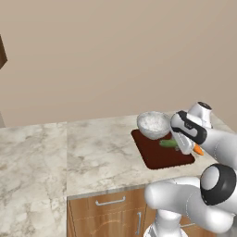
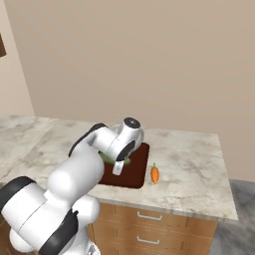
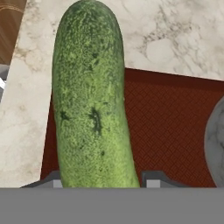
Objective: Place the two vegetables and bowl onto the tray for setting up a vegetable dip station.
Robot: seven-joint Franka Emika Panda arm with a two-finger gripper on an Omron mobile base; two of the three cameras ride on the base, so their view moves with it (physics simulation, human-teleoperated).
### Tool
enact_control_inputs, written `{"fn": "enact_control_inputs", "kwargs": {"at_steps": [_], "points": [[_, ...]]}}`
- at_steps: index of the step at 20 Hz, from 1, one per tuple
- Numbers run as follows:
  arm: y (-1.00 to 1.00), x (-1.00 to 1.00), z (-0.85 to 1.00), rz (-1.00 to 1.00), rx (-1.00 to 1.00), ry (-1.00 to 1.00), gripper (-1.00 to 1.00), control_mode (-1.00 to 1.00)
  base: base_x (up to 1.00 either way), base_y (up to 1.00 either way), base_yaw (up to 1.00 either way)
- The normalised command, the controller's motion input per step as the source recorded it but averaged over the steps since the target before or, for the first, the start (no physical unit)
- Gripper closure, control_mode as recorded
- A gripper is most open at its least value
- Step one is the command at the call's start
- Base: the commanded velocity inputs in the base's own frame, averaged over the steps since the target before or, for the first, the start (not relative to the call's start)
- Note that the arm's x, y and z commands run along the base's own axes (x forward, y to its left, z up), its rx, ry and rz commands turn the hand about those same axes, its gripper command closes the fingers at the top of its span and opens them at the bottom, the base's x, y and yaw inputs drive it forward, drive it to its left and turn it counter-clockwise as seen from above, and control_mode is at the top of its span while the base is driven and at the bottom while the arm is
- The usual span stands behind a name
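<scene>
Two vegetables are being counted: one cucumber (image 3: 89, 100) and one carrot (image 2: 155, 174). One bowl (image 1: 153, 124) and one tray (image 1: 157, 155) are also being shown, all on a marbled counter (image 1: 92, 148).

The tray is being occupied by the bowl, which is being carried at its far end as seen in the left base view; whether anything is lying inside the bowl cannot be told beyond its pale speckled interior. The cucumber is being held above the tray's dark red surface, near the bowl; a green end of it is being seen in the left base view (image 1: 168, 143), beside the robot's wrist. In the right base view a sliver of green (image 2: 108, 160) is being seen behind the hand, over the tray (image 2: 137, 172).

The carrot is being left off the tray, lying on the counter just beside the tray's edge, with its green tip pointing toward the wall.

The gripper (image 3: 103, 183) is being seen clenched on the cucumber, which is being gripped between the two finger tips (image 3: 151, 181) and is running away from the hand camera, across the tray (image 3: 170, 127) and over the tray's edge.
</scene>
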Motion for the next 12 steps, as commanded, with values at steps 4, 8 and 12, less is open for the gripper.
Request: {"fn": "enact_control_inputs", "kwargs": {"at_steps": [4, 8, 12], "points": [[0.00, 0.02, -0.06, 0.00, 0.00, 0.00, 1.00, -1.00, 0.00, 0.00, 0.00], [-0.01, 0.02, -0.04, 0.00, 0.00, 0.00, 1.00, -1.00, 0.00, 0.00, 0.00], [0.00, 0.00, -0.06, 0.00, 0.00, 0.00, 1.00, -1.00, 0.00, 0.00, 0.00]]}}
